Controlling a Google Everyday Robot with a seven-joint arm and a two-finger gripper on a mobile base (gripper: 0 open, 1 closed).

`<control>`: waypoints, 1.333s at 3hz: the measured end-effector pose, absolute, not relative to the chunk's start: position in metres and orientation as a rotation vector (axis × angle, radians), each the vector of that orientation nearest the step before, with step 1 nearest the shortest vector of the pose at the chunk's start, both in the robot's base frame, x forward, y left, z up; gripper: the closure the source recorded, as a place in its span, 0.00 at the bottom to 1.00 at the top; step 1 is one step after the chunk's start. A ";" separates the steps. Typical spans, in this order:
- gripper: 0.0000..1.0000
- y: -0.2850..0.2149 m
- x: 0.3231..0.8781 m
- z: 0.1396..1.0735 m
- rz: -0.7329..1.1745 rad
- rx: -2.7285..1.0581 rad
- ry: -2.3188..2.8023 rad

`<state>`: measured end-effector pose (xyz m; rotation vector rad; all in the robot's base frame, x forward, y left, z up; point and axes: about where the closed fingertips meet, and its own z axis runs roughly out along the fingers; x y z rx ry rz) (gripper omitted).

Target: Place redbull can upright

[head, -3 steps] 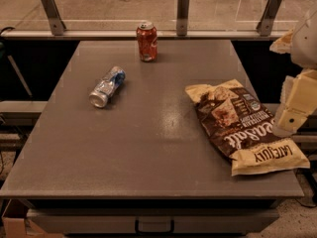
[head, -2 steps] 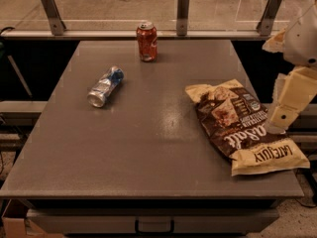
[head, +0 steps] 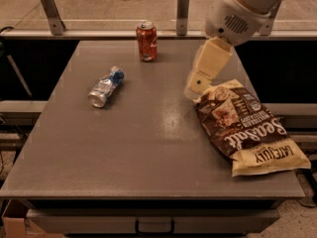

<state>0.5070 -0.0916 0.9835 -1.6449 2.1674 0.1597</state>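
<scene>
Redbull can [head: 105,87] lies on its side on the left half of the counter [head: 148,152], silver top end toward the near-left, blue patch at the far-right end; nothing touches it. We see no liquid on the counter around it, and we can't tell if it is opened or what is in it. Red soda can [head: 146,41] stands upright near the far edge, well apart from the redbull can; its top shows but the tab is unclear. Brown chip bag [head: 245,128] lies flat on the right side, printed face up with the "Sea Salt" lettering upside down to us, its cream bottom edge at the counter's near-right corner; contents not visible. Gripper [head: 192,90] hangs from the white arm [head: 237,9] at top right, low over the counter at the bag's far-left corner, well apart from both cans and holding nothing; whether it is parted or closed we can't make out. A drawer handle [head: 154,227] sits under the front edge.
</scene>
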 end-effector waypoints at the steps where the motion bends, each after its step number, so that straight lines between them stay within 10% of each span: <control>1: 0.00 -0.025 0.532 1.002 0.215 -1.566 2.169; 4: 0.00 0.005 0.543 1.008 0.266 -1.438 2.207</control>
